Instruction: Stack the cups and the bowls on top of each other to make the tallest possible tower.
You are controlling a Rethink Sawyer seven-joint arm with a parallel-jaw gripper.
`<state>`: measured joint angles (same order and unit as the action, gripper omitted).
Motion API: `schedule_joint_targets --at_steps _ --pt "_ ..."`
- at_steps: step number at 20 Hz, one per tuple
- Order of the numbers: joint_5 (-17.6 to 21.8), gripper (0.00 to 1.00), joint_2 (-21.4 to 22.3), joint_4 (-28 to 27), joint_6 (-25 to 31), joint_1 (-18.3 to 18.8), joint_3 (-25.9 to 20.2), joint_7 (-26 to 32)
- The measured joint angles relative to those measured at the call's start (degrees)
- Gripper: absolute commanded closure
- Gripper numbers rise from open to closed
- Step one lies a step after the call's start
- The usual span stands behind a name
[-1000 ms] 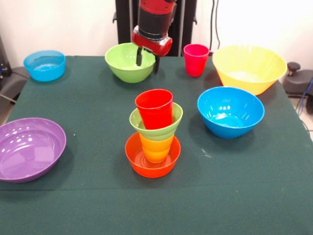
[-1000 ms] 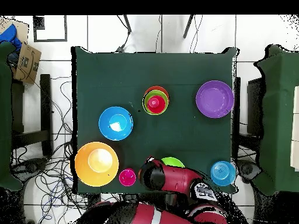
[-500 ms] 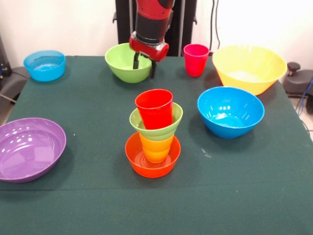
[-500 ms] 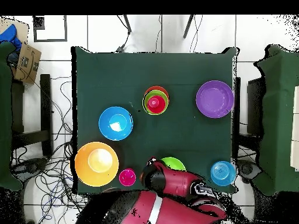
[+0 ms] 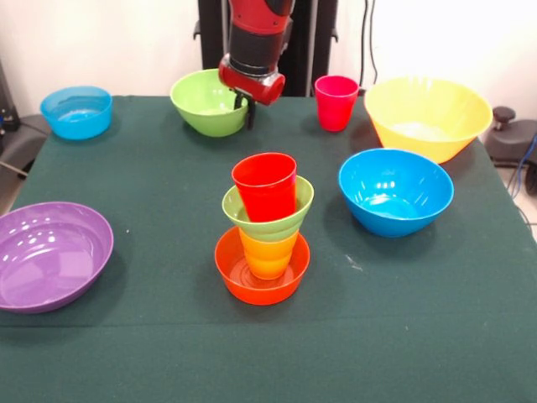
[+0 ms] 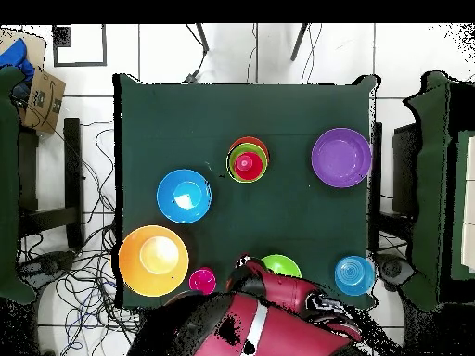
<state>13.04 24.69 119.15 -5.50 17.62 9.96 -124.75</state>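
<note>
So from my end, the tower (image 5: 264, 228) sits about mid-table, a bit toward the camera side in the front view. It's a small orange bowl (image 5: 261, 275) on the cloth, a yellow-orange cup (image 5: 268, 254) standing in it, a small green bowl (image 5: 268, 213) perched on that cup, and a red cup (image 5: 265, 185) nested in the green bowl on top. The whole thing looks upright. In the overhead view it reads as red, green and orange rings (image 6: 247, 161) near the table's middle.

The gripper (image 5: 244, 107) is at the far edge of the table, right at the rim of the larger green bowl (image 5: 205, 103). One dark finger (image 5: 250, 114) hangs down just outside the bowl's wall, and the other seems to be inside, so it looks like the rim is between them. The fingers are pinched on it, not just straddling it. From above, the red arm (image 6: 278, 315) covers most of that bowl.

Around it: the pink-magenta cup (image 5: 336, 102) stands just beside the green bowl, then the large yellow bowl (image 5: 428, 116) at the far corner. A blue bowl (image 5: 395, 191) sits near the tower, in front of the yellow one. The smaller light-blue bowl (image 5: 76, 111) is at the other far corner, and the wide purple bowl (image 5: 50, 254) sits at the table edge on that same side, well apart from the tower.
</note>
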Motion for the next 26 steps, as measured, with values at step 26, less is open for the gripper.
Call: schedule_joint_targets --at_steps 26 --pt "0.1 1.0 21.4 -7.7 34.3 1.6 -2.8 0.0"
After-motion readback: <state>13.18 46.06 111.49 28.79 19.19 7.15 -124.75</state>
